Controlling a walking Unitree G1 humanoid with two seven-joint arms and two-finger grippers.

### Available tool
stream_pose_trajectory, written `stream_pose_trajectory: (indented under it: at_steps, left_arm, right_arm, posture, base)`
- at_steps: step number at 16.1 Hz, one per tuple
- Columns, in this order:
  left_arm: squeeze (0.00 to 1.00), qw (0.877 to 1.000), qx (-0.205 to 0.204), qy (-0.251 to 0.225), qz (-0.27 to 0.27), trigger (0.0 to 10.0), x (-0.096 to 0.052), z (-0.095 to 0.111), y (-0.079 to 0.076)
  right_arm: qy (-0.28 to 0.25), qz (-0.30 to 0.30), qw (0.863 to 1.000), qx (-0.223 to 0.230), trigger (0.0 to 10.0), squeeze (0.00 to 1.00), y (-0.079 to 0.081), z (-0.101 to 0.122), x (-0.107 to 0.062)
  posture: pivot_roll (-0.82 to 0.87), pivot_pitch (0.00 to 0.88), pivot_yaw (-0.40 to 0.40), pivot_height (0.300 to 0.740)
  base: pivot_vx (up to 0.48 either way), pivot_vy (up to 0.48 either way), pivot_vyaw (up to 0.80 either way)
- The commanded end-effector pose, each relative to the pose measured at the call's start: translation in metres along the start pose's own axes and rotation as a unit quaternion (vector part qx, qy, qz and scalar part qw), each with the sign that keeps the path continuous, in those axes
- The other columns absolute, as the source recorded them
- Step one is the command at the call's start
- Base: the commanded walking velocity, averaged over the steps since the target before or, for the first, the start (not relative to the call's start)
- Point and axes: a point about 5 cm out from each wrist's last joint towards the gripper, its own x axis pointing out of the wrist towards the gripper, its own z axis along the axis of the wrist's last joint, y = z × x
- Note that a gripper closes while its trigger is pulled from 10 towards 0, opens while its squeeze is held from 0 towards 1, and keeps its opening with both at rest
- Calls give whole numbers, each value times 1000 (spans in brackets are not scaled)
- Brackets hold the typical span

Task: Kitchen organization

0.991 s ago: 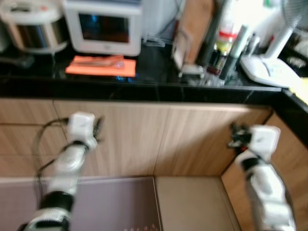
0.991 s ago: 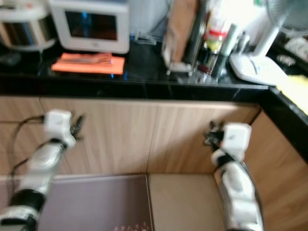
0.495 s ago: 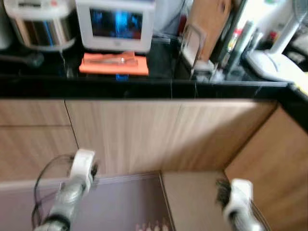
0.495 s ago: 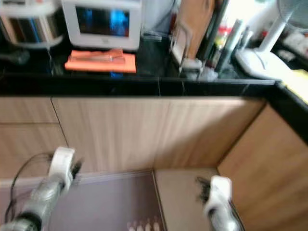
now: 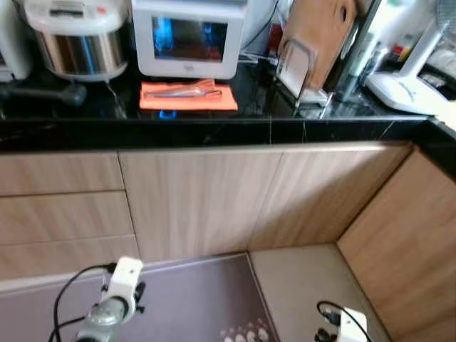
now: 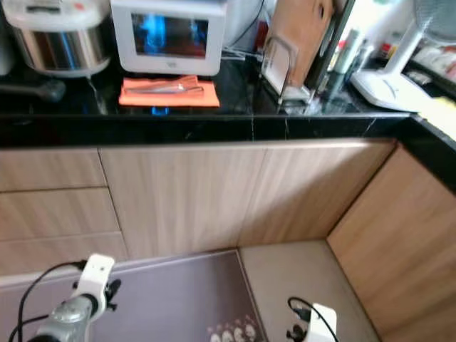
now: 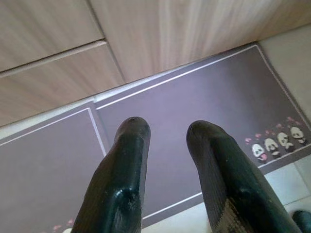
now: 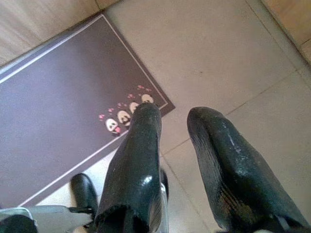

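purple floor mat (image 5: 192, 299); wooden cabinet fronts (image 5: 199, 203)

Surface (image 5: 214, 132): black, glossy stone.
Cabinets (image 5: 199, 199): light wood fronts.
Floor (image 5: 299, 278): beige tile.
Mat (image 5: 192, 299): purple-grey, white border.

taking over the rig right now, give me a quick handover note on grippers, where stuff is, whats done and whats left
Left gripper: open, empty, hanging low over the purple floor mat.
Right gripper: open, empty, low over the tile floor at the mat's edge.
On the black counter: orange cloth with a utensil on it, in front of the white appliance; rice cooker; cutting board in its rack.
Done: nothing visibly handled.
Left: all of the organizing.
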Motion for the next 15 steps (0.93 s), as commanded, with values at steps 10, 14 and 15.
stream_pose_trajectory:
  at_steps: [10,14,15]
  left_arm:
    - [0,998,44,33,-1,10000,-3,-7,13]
    - [0,998,36,43,6,10000,-4,-12,14]
    - [0,998,33,50,8,10000,-5,-15,14]
  right_arm:
    - [-9,2,999,53,10000,0,13,2,2]
    - [-8,5,999,45,10000,0,14,3,3]
    - [-9,7,999,41,10000,0,14,4,3]
  posture:
    - [199,0,19,740]
    - [203,0,-2,740]
    - [200,0,-7,740]
  base:
    - [0,53,0]
    - [0,0,0]
    - [0,0,0]
